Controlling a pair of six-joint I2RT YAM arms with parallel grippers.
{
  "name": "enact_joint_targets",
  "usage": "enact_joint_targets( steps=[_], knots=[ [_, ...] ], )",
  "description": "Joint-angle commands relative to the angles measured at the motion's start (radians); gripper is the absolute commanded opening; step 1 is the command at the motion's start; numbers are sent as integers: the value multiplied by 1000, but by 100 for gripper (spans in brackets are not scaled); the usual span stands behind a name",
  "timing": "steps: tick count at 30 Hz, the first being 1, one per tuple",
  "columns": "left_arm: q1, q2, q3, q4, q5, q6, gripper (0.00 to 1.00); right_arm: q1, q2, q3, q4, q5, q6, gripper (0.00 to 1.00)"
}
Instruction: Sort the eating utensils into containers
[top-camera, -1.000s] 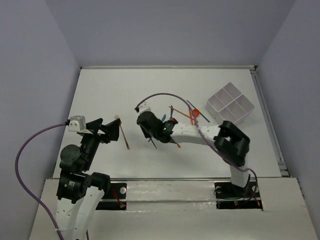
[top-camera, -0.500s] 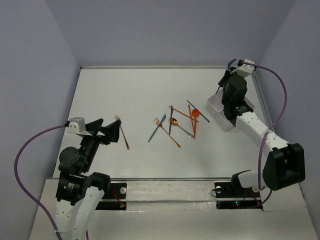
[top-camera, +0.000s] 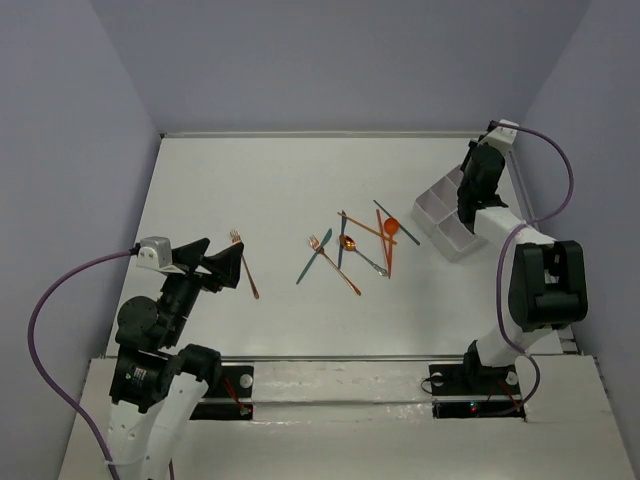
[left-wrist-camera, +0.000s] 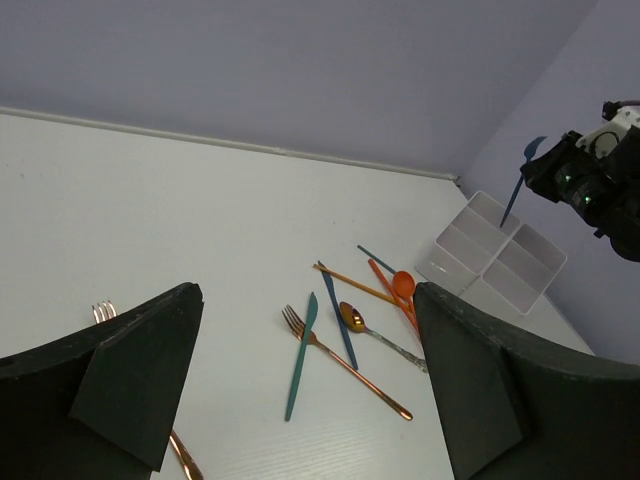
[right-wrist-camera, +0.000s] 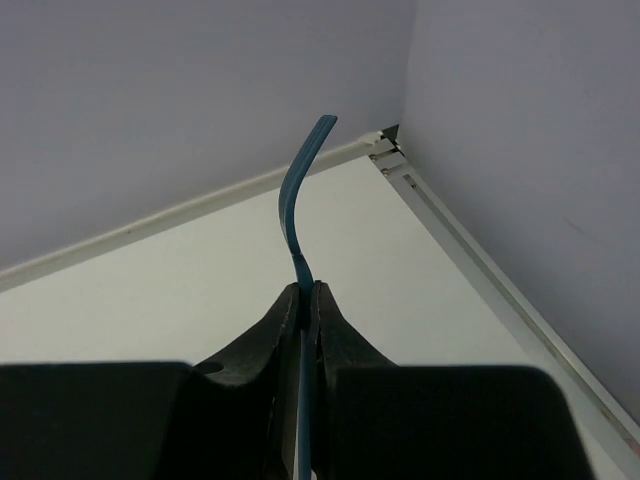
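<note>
My right gripper (right-wrist-camera: 307, 290) is shut on a dark teal utensil (right-wrist-camera: 300, 200), whose bent end sticks up past the fingertips. In the top view this gripper (top-camera: 477, 168) hangs over the far side of the white four-compartment tray (top-camera: 438, 207). The left wrist view shows the teal utensil (left-wrist-camera: 517, 183) held above the tray (left-wrist-camera: 470, 240). Several orange and teal utensils (top-camera: 350, 246) lie crossed mid-table. They also show in the left wrist view (left-wrist-camera: 345, 335). An orange fork (top-camera: 245, 262) lies just by my left gripper (top-camera: 225, 266). That gripper is open and empty.
The table's back wall and right rail (top-camera: 525, 200) run close behind the tray. Purple cables (top-camera: 555, 170) loop off both wrists.
My right arm swung from the utensil pile mid-table to the tray at the far right, carrying the teal utensil. It now sits slightly further right. The left arm barely moved.
</note>
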Motion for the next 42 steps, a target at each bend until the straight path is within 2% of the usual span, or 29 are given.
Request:
enact_joint_targets(
  steps=[1,6,14,21,22,26,28,31,34,36,38,40,41,42],
  knots=[
    [-6,-5,35,34,1,13,99,-3,-2,45,177,-10,-83,7],
    [-6,-4,35,36,2,14,99,-3,27,57,218,-17,-134,7],
    [-6,-1,35,37,2,14,99,-3,116,-24,421,-17,-234,7],
    [-6,-4,35,36,2,14,99,-3,138,-47,472,-21,-284,8],
    [-6,-5,35,37,2,16,99,-3,135,-55,478,-21,-284,9],
    [-6,-1,35,40,7,16,99,-3,101,-89,481,-47,-252,32],
    [-6,-1,35,40,10,16,99,-3,74,-93,449,-61,-229,44],
    [-6,-5,34,42,13,14,99,-3,23,-101,418,-82,-194,53],
    [-6,-5,32,43,13,14,99,22,-24,-101,380,-83,-171,53],
    [-6,-4,31,45,13,13,99,83,-74,-83,310,-101,-139,53],
    [-6,-5,31,45,8,10,99,169,-97,-41,192,-191,-93,53],
    [-6,-5,32,39,-5,10,99,239,-103,29,1,-259,0,52],
    [-6,-7,35,37,-22,7,99,317,-94,48,-99,-309,37,52],
    [-6,-7,35,34,-22,5,99,361,-94,60,-132,-332,67,52]
  ],
)
